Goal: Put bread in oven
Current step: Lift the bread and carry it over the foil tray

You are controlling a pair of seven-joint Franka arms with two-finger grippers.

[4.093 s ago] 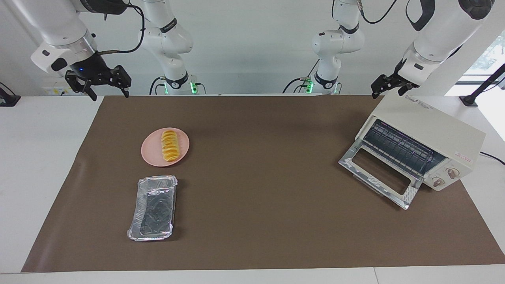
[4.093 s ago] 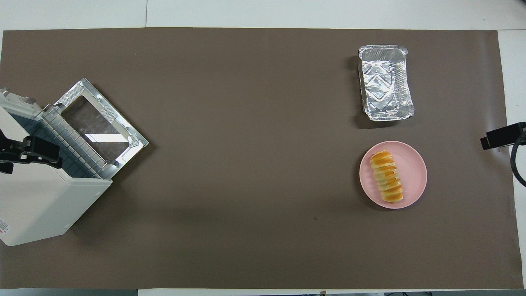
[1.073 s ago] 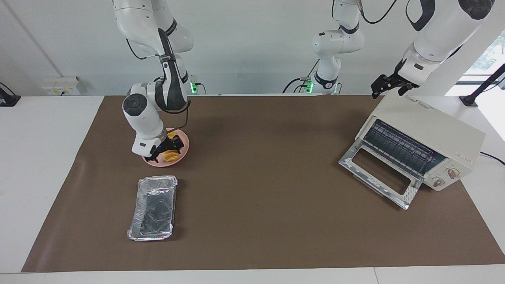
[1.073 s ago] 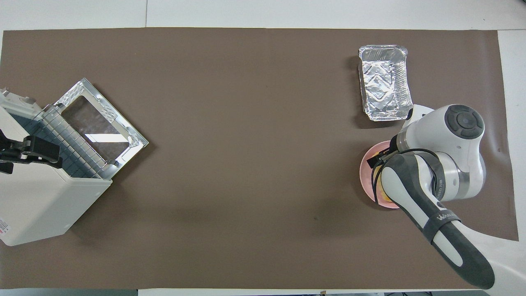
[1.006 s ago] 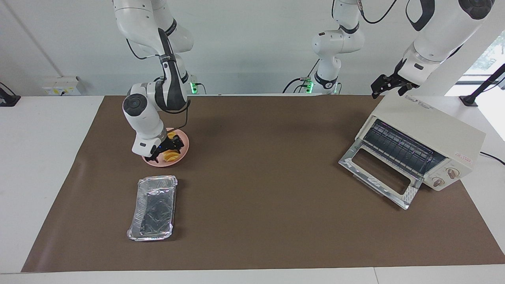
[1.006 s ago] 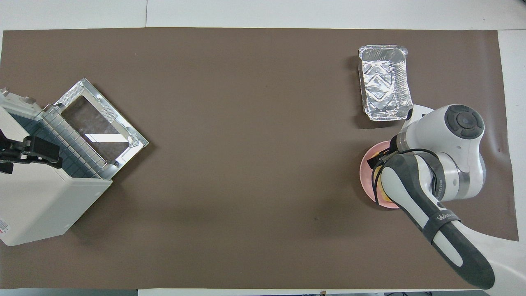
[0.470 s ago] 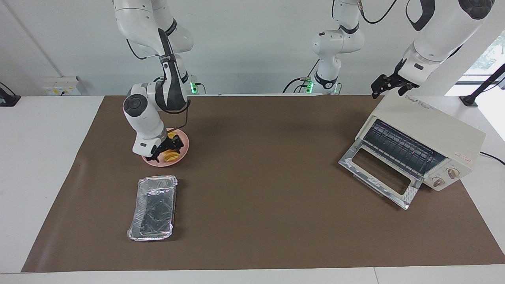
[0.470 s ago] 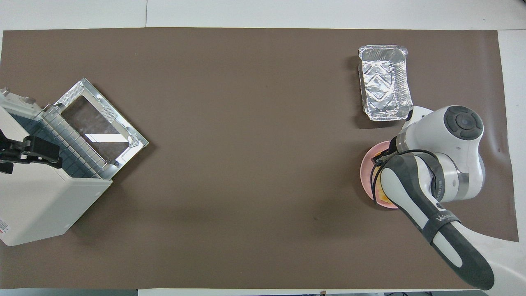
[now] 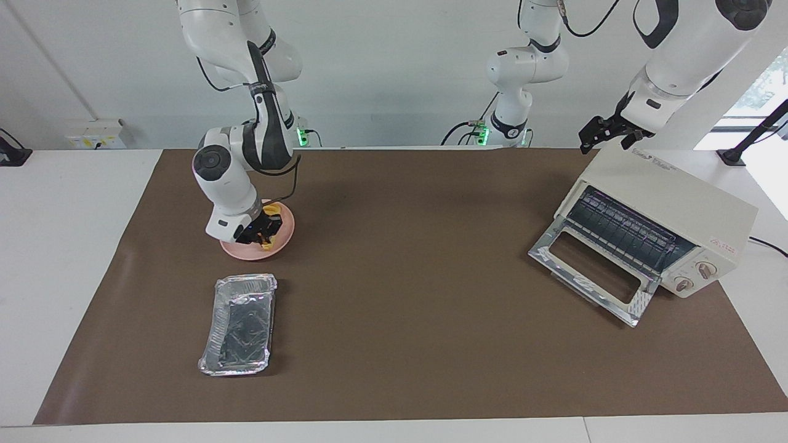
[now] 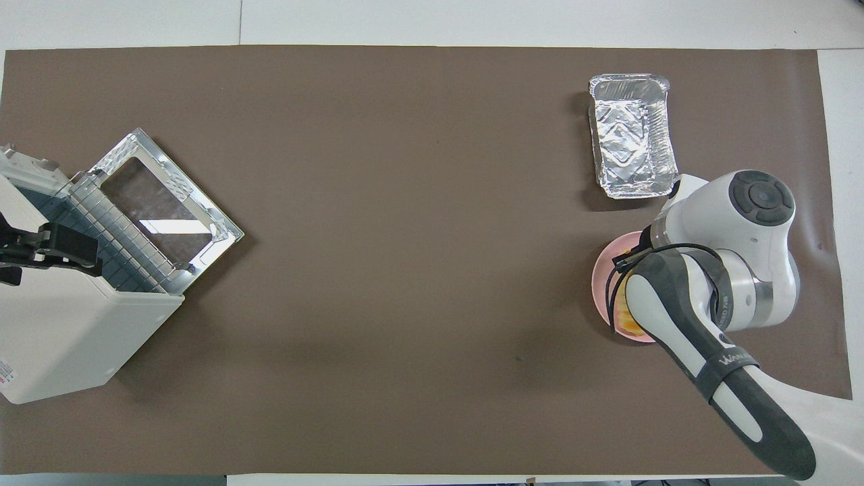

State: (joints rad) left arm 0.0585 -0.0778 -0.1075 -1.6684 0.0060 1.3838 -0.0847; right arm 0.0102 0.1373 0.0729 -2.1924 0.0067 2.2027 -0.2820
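Facing view, from the bottom of the frame up: an empty foil tray [image 9: 217, 307] lies low in the left part of the frame on the brown tabletop [image 9: 400, 277]. Just above it sits a pink plate [image 9: 234, 251] with the bread [image 9: 269, 245] on it. The right end effector [image 9: 260, 234] is down on the bread, and its fingers look pinched in around the middle of it. So the step in hand seems to be grabbing the bread. Next it must go straight up without dragging the plate, then across to the oven [image 9: 671, 197] at the right of the frame. The oven's glass door [image 9: 615, 307] hangs open, so the rack is ready. The left end effector [image 9: 606, 132] waits over the oven's top back corner, and it is fully open. The oven has a small red logo by its knobs and some pale writing on top, both too small to read.
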